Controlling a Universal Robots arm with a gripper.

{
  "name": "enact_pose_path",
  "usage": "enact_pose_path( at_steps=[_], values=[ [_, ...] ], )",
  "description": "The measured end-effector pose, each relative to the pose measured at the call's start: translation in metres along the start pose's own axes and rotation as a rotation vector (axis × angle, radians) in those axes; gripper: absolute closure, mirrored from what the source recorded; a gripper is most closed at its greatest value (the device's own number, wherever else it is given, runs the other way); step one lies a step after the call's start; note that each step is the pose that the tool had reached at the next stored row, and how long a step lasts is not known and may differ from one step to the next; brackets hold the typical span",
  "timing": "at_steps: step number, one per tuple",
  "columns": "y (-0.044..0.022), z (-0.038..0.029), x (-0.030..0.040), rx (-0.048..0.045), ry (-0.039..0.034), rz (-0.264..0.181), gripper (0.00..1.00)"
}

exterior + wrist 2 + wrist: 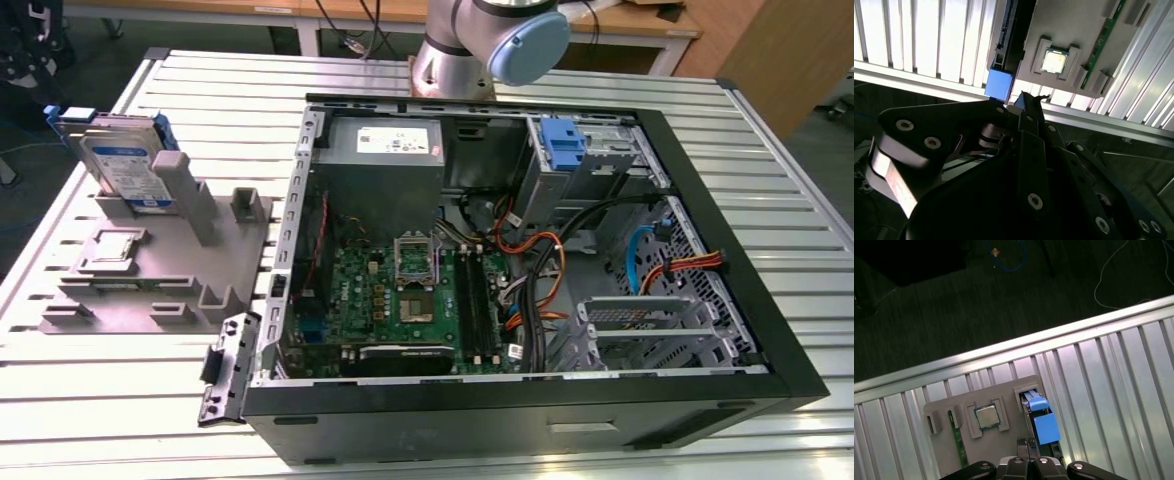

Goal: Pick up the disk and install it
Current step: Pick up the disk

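The disk (118, 160) stands up on its edge in a grey holder (160, 270). The holder sits on the shiny metal surface (134, 400) with long grooves, on the exterior view's left. The disk is silver with a white and blue sticker, and it has a blue plastic frame around it. It is at the back end of the holder, well apart from the open computer case (761, 330).

In the first wrist view the tool (1026, 442) looks down at the holder (1004, 395). The blue frame of the disk (1043, 422) is just beside the tip of the tool. The tool is closed and has nothing in it. I cannot tell if it touches the disk. A small square chip (986, 416) lies in the holder near the disk, and a thin green stick (959, 450) stands in a slot past the chip.

In the second wrist view the dark tool (1021, 100) is near the blue end of the disk (1000, 84). The chip (1054, 61) and the green stick (1102, 37) are there too.

Inside the case there is a green board (400, 290), a grey box (387, 150) with a white sticker, and another blue frame (563, 145) at the back. The robot arm (481, 40) stands behind the case.
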State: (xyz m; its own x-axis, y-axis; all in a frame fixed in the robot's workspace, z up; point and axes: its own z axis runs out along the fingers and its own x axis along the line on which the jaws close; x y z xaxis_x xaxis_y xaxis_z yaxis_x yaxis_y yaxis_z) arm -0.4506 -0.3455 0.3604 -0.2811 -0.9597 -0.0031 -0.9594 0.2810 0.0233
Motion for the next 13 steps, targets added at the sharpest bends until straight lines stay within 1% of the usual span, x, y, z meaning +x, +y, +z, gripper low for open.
enact_pose_path(
  at_steps=[6, 13],
  values=[
    [0.0001, 0.0, 0.0, 0.0001, 0.0007, -0.031, 0.9],
    [0.0, 0.0, 0.0, 0.0001, 0.0011, -0.046, 0.9]
  ],
)
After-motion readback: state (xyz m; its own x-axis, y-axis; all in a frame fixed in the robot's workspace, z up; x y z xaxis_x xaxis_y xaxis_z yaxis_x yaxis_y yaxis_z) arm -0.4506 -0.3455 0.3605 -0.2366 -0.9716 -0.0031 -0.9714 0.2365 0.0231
